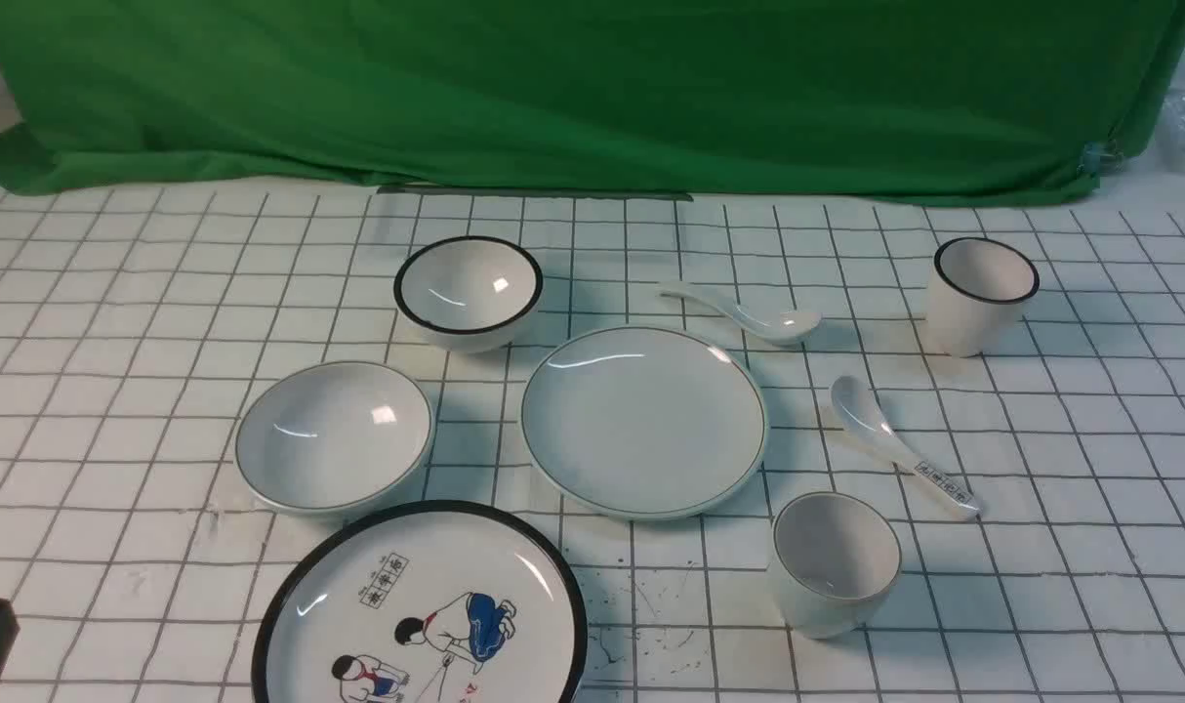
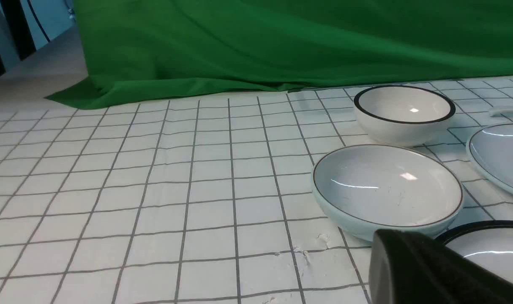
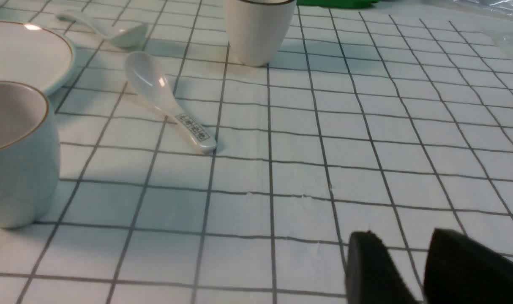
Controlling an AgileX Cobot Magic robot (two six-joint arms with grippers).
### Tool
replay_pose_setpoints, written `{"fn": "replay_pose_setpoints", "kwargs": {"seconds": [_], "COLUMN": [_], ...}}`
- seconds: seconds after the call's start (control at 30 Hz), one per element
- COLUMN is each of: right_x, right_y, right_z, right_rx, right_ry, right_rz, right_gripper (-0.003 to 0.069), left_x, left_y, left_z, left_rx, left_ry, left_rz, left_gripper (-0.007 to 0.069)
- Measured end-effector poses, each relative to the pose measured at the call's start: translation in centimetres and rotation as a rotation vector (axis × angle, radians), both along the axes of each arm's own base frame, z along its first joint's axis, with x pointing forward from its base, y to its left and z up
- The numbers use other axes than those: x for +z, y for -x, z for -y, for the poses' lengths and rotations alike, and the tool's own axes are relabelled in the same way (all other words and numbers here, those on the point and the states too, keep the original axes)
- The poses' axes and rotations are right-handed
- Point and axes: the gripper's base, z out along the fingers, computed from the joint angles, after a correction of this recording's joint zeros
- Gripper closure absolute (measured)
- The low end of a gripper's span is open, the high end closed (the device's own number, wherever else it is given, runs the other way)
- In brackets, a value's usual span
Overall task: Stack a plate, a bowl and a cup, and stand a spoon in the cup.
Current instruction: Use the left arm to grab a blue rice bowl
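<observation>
My left gripper (image 2: 429, 274) was clenched and empty, low over the table's (image 1: 114, 391) near left corner, well to the front left of the bowl (image 1: 334, 436). My right gripper (image 3: 404, 240) hung near the table's right side with its jaws slightly parted and nothing between them. Nothing was stacked. The plate (image 1: 644, 420) lay at the table's middle, with the bowl just left of it and not touching. The cup (image 1: 834, 561) stood upright toward the near edge, off the plate's right front. The spoon (image 1: 749, 312) lay behind the plate toward the far edge, its bowl end pointing right. A printed spoon (image 1: 895, 444) lay right of the plate; its handle carried a row of small boxed characters, too small to read. A cartoon plate (image 1: 422, 610) at the near edge showed two crouching figures and three boxed characters I could not make out. A black-rimmed bowl (image 1: 469, 291) and a tall cup (image 1: 978, 293) stood farther back.
</observation>
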Motion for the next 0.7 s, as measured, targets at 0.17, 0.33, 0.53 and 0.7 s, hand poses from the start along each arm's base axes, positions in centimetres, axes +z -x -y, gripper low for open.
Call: {"fn": "replay_pose_setpoints", "kwargs": {"seconds": [0.17, 0.33, 0.53, 0.7], "right_x": [0.0, 0.0, 0.0, 0.1], "right_y": [0.0, 0.0, 0.0, 0.0], "right_z": [0.0, 0.0, 0.0, 0.0], "right_rx": [0.000, 0.000, 0.000, -0.001], "right_ry": [0.000, -0.001, -0.001, -0.002], "right_rz": [0.000, 0.000, 0.000, 0.012], "right_gripper": [0.0419, 0.0419, 0.0419, 0.0419], "left_x": [0.1, 1.4, 2.7, 5.2], "left_y": [0.0, -0.1, 0.1, 1.2], "left_z": [0.0, 0.0, -0.9, -2.7], "left_rx": [-0.001, 0.020, 0.086, 0.144], "left_ry": [0.041, 0.427, 0.604, 0.850], "left_rz": [0.014, 0.129, 0.284, 0.652], "left_gripper": [0.0621, 0.0621, 0.0621, 0.0621]}}
